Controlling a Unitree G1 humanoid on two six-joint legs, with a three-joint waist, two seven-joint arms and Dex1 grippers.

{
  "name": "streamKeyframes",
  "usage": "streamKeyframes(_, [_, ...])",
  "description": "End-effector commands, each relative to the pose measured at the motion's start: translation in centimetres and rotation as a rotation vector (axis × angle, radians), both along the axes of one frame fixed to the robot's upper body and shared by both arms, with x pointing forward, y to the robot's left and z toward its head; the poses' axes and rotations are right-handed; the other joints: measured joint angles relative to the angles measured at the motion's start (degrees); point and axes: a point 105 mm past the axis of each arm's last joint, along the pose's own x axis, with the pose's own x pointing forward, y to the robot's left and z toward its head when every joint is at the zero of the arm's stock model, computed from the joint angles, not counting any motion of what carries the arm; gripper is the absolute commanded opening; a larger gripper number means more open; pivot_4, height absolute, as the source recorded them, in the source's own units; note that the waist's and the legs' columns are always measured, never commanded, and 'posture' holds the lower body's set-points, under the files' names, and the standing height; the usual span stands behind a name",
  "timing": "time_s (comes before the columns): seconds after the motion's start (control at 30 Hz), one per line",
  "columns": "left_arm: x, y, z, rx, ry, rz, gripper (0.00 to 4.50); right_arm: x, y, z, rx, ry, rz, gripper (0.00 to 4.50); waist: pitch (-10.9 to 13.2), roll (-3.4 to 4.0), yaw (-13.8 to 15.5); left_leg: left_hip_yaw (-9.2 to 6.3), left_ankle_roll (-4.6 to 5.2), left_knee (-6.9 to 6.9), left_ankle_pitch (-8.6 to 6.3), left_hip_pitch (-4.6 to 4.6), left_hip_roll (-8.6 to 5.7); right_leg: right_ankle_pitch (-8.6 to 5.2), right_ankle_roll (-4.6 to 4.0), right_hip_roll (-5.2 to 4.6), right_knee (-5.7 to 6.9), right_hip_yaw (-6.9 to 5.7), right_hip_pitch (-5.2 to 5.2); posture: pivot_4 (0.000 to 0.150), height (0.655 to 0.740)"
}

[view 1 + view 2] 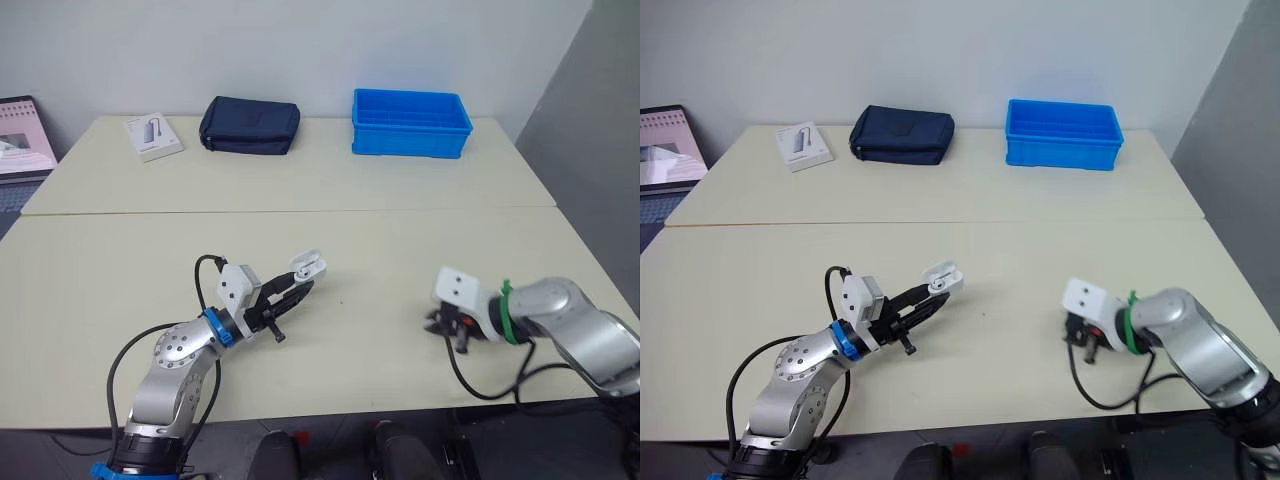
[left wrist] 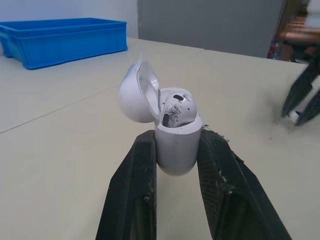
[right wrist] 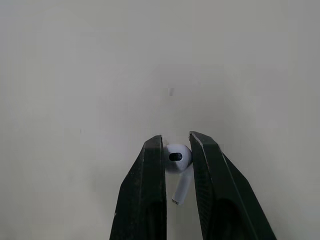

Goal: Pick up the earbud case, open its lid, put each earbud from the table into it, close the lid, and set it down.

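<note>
The white earbud case (image 2: 175,145) is held just above the table, left of centre, with my left gripper (image 1: 298,284) shut on its body. Its lid (image 2: 137,92) stands open, and one white earbud (image 2: 177,107) sits inside. To the right, near the table's front edge, my right gripper (image 1: 440,322) points down at the tabletop. In the right wrist view its fingers (image 3: 152,165) are shut on the head of a second white earbud (image 3: 176,157), whose stem hangs between them close to the table. The left wrist view also shows that gripper (image 2: 302,97) beyond the case.
At the back of the table stand a blue bin (image 1: 410,122), a navy pouch (image 1: 250,125) and a small white box (image 1: 153,136). A laptop (image 1: 25,135) sits off the far left edge. A seam (image 1: 300,212) crosses the table.
</note>
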Motion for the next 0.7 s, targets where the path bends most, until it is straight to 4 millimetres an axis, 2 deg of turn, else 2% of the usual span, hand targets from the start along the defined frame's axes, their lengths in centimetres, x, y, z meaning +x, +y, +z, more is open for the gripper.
streamKeyframes(0.03, [-0.2, -0.6, 1.6, -0.015, -0.066, -0.023, 0.77, 1.1, 3.4, 5.2, 0.213, -0.21, 0.05, 0.35, 0.0, 0.0, 0.08, -0.04, 0.0, -0.01, 0.0, 0.0, 0.02, 0.0, 0.0, 0.03, 0.03, -0.03, 0.0, 0.15, 0.7391])
streamKeyframes(0.13, [-0.2, -0.9, 2.0, -0.03, -0.071, -0.027, 0.77, 2.5, 5.6, 8.3, 0.428, -0.374, 0.022, 0.35, 0.0, 0.0, 0.24, -0.11, 0.0, -0.03, 0.0, -0.03, 0.06, -0.01, -0.02, 0.1, 0.07, -0.07, -0.03, 0.15, 0.7391])
streamKeyframes(0.3, [0.1, -1.6, 3.4, -0.089, -0.066, -0.02, 0.77, 2.0, 7.8, 10.3, 0.794, -0.442, 0.01, 0.35, -0.01, -0.01, 0.61, -0.05, -0.01, 0.03, 0.0, -0.36, 0.04, 0.0, -0.01, 0.01, 0.02, -0.09, -0.2, 0.15, 0.7391])
streamKeyframes(0.43, [0.2, -1.9, 4.2, -0.106, -0.065, -0.019, 0.77, 1.7, 8.6, 10.0, 0.934, -0.418, -0.022, 0.35, -0.01, -0.02, 0.49, -0.04, 0.0, 0.04, 0.0, -0.39, 0.05, 0.01, 0.0, 0.01, 0.04, -0.08, -0.23, 0.15, 0.7391])
streamKeyframes(0.7, [0.1, -2.3, 4.7, -0.12, -0.061, -0.033, 0.77, 1.4, 10.2, 8.6, 0.966, -0.459, 0.004, 0.35, -0.01, -0.01, 0.33, -0.08, 0.0, 0.03, 0.01, -0.24, 0.06, 0.01, -0.01, 0.07, 0.15, -0.07, -0.2, 0.15, 0.7391])
